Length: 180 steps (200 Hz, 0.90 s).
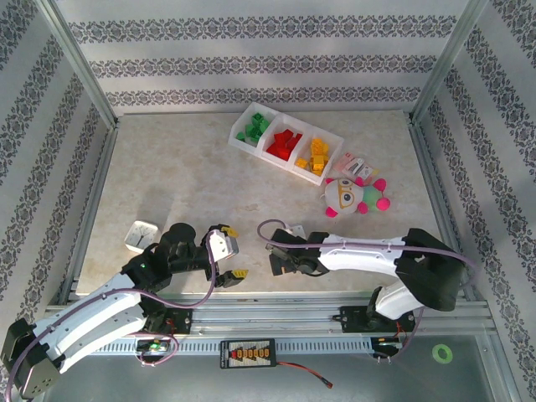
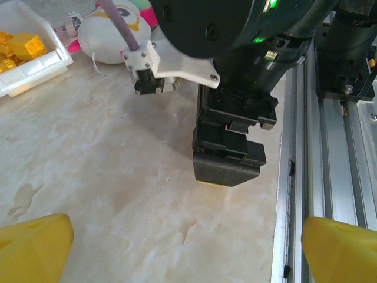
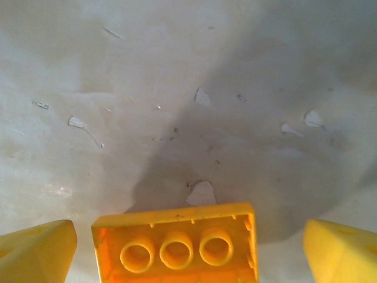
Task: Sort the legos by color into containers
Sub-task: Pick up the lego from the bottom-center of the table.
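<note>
One tray [image 1: 336, 138] of three joined compartments sits at about 1 o'clock on the table [image 1: 184, 184], set at a slant. It holds the sorted legos. The green ones [image 1: 252, 129] are in the left compartment, the red ones [image 1: 284, 144] in the middle and the yellow-orange ones [image 1: 316, 156] in the right. Each lot is a small heap, piled too close to count brick by brick.

One yellow brick [image 3: 177, 242] lies loose on the table at about 6 o'clock, near the front edge. It is upside down, with three round tubes showing in its hollow underside. It rests between the two yellow fingertips [image 3: 36, 250] of the right claw [image 3: 188, 250], which stand wide apart. There is a gap on each side, and neither fingertip touches the brick. From above, the right claw [image 1: 278, 258] points down at the table and covers the brick.

The left claw [image 1: 231, 251] is at 7 o'clock, just beside the right one. Its jaws are wide apart with nothing between them. In its own wrist view the left claw [image 2: 188, 253] looks across at the right arm's black claw, and one of its fingertips [image 2: 341, 247] hangs over the metal rail [image 2: 336, 147].

One round plush toy [image 1: 352, 194] lies at 3 o'clock, close to the tray's right end. Some pink pieces [image 1: 358, 167] lie between the toy and the tray. One small white box [image 1: 141, 235] sits alone at 8 o'clock, well apart from the tray.
</note>
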{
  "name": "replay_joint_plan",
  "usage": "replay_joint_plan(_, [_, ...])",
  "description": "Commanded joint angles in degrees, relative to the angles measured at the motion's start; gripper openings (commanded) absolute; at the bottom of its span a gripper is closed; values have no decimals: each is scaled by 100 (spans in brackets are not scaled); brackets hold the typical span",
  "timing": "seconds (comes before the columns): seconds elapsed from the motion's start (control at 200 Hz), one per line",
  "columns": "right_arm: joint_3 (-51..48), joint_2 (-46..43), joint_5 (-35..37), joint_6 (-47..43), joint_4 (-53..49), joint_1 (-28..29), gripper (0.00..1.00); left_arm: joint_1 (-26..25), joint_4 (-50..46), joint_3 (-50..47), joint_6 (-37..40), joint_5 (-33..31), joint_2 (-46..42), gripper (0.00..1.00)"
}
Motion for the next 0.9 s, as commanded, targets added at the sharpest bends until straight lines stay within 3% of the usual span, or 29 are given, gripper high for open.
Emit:
replay_joint_plan(0.0, [172,294,-141,118,-137,64,97,-77,-62,-48,-95,-31,-66,99])
replay_joint_plan(0.405, [127,377,-259,220,-154,65,61,-76,-2,-82,-113,-96,-84,99])
replay_joint_plan(0.675, [476,-82,209,30,-441,-35,59,-76,352,-94,-350,-374,127,99])
replay_joint_plan(0.894, [742,-610,577,-520,-193,-905,59,-76,1155,-10,-783,-852,824,99])
